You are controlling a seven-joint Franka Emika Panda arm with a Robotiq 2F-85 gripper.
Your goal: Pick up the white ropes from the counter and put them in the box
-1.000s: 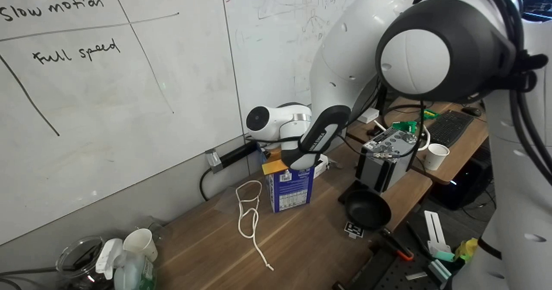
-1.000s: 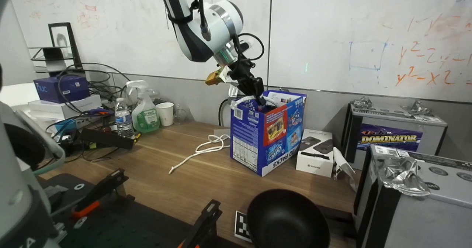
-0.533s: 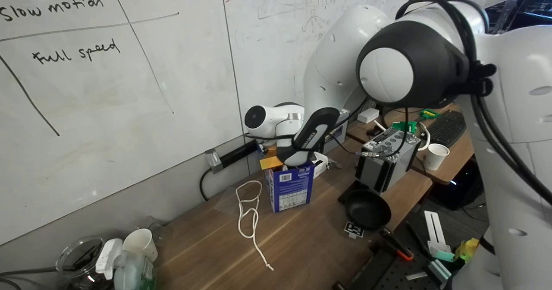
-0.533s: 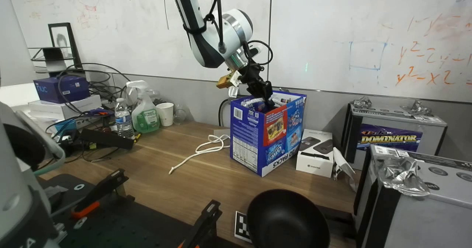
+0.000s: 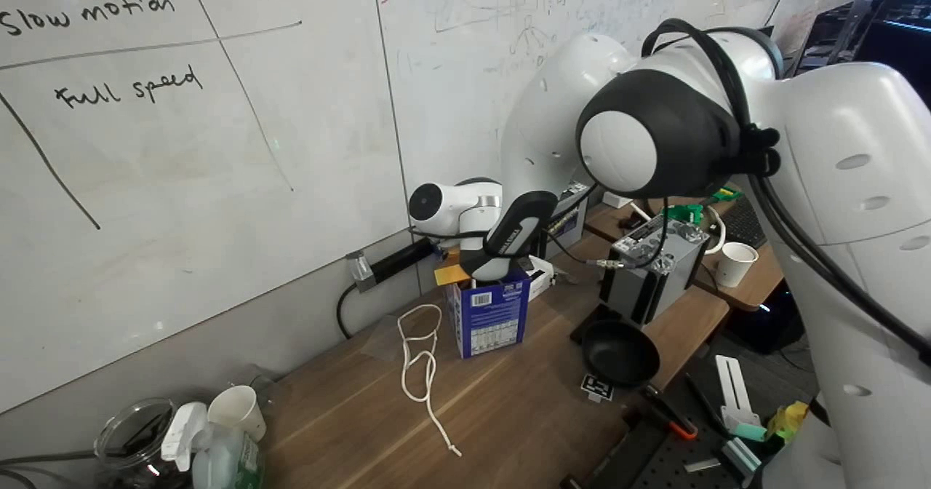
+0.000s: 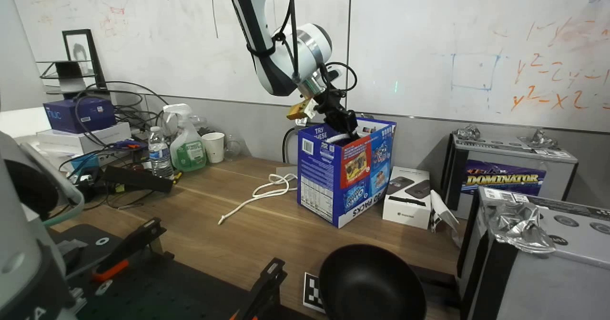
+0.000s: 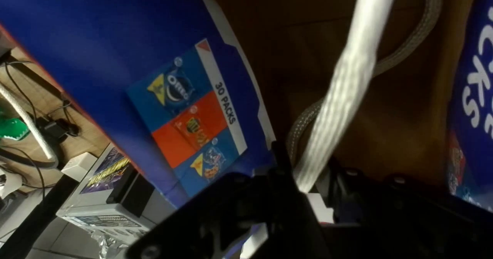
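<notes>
The blue box (image 6: 317,167) stands upright and open-topped on the brown counter (image 5: 349,431); it shows in both exterior views, and its open flaps (image 7: 96,58) fill much of the wrist view. My gripper (image 6: 352,135) points down into the box opening. In the wrist view the gripper (image 7: 303,151) is opening around a white rope (image 7: 354,66). In an exterior view this rope (image 6: 337,138) runs from the fingers to the near rim. A dimmer strand (image 7: 404,49) curves inside the box. Another white rope (image 5: 429,372) lies loosely looped on the counter beside the box.
The whiteboard wall (image 5: 218,256) rises close behind the box. A small white carton (image 6: 407,198) and grey batteries (image 6: 507,167) stand beside it. A black pan (image 6: 371,282) sits at the front. A spray bottle (image 6: 188,144), water bottle (image 6: 160,153) and paper cup (image 6: 214,146) stand farther along the counter.
My gripper has moved lower and further over the box opening. The rope between its fingers has come along, its outer part drawn in from beyond the rim. The rope on the counter has not moved.
</notes>
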